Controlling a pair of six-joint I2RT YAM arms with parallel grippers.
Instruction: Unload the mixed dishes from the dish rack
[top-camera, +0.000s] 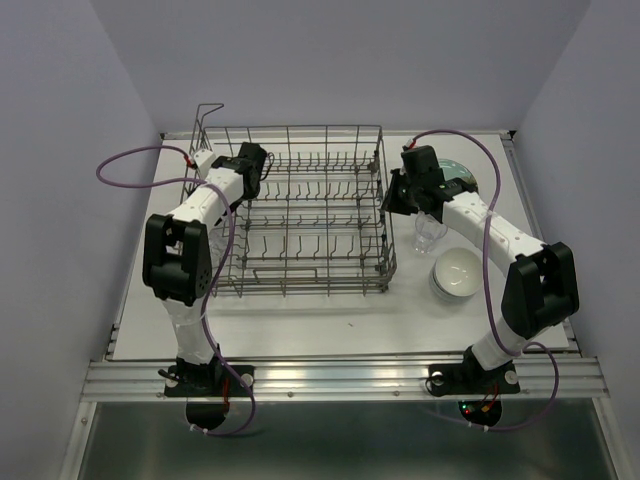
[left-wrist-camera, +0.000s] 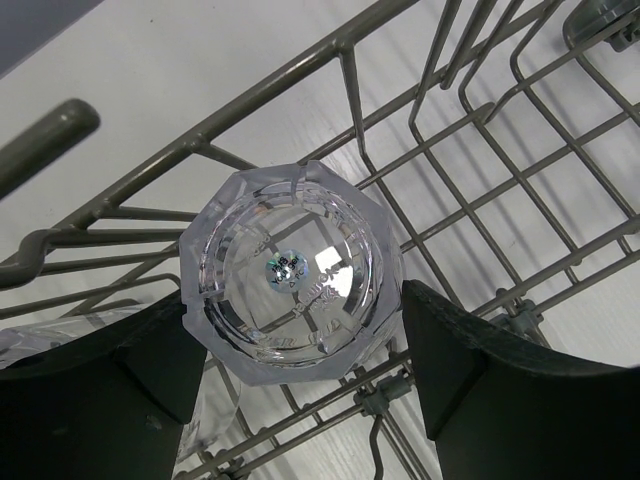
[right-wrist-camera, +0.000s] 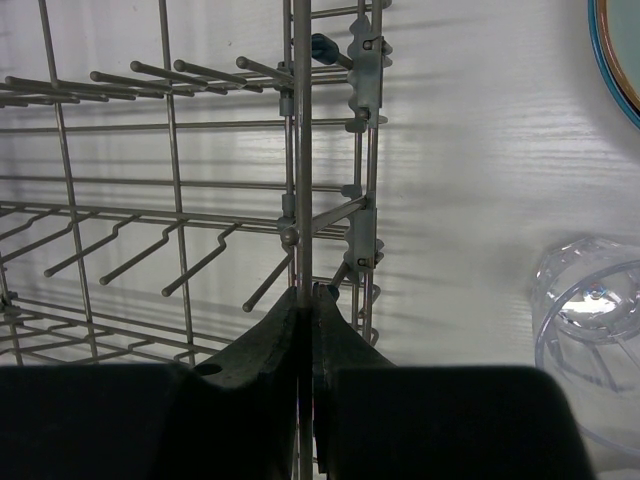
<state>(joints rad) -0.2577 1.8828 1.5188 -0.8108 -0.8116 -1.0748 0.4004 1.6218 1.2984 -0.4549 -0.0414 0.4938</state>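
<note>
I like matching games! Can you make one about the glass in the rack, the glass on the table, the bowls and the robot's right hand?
Things:
1. glass in the rack
2. glass on the table
3. bowls
4. right hand

Places:
A. stacked, nearest the robot's base
B. between the left hand's fingers
C. pinching a rack wire
D. between the bowls and the plate

Pairs: 1-B, 2-D, 3-A, 4-C

A lab test booth: plain lavender walls enclose the white counter (top-camera: 330, 320), fronted by an aluminium rail (top-camera: 340, 378).

A glass (left-wrist-camera: 290, 275) is sitting in the dish rack (top-camera: 290, 215) between my left fingers (left-wrist-camera: 480, 385); bowls (top-camera: 457, 272) are lying right of it, another glass (top-camera: 430, 232) behind them
</note>
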